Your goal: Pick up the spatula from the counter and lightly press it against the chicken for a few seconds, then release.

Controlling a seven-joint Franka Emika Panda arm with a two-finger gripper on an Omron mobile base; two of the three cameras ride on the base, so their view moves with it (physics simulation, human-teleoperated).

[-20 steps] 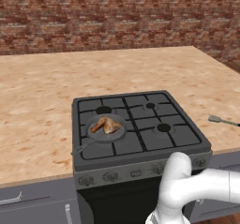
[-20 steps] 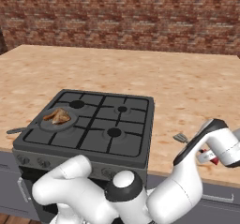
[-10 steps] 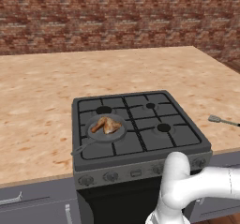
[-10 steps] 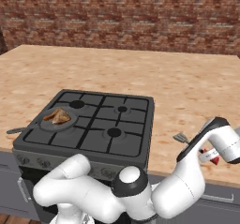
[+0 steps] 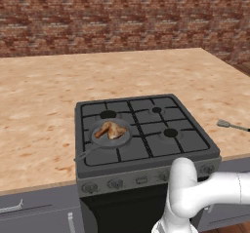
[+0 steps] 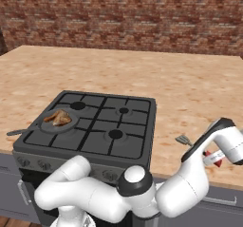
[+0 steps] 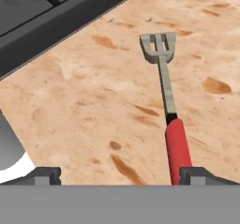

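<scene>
a rendered kitchen with a pale speckled counter [image 5: 39, 105] in front of a red brick wall [image 5: 122, 22]. a dark four-burner gas stove [image 5: 188, 146] is set into the counter. on its front left burner sits a small grey frying pan [image 5: 128, 136] holding a browned piece of chicken [image 5: 110, 129].

the spatula [image 7: 167, 101] lies flat on the counter to the right of the stove, apart from it. it has a slotted grey head, a thin grey shank and a red handle. seen from the hand camera, the head points away and the handle runs down toward the camera.

the gripper [image 7: 123, 175] hovers low over the handle end, jaws spread wide and holding nothing. the handle passes just inside one of the dark fingertips [image 7: 201, 175].
</scene>
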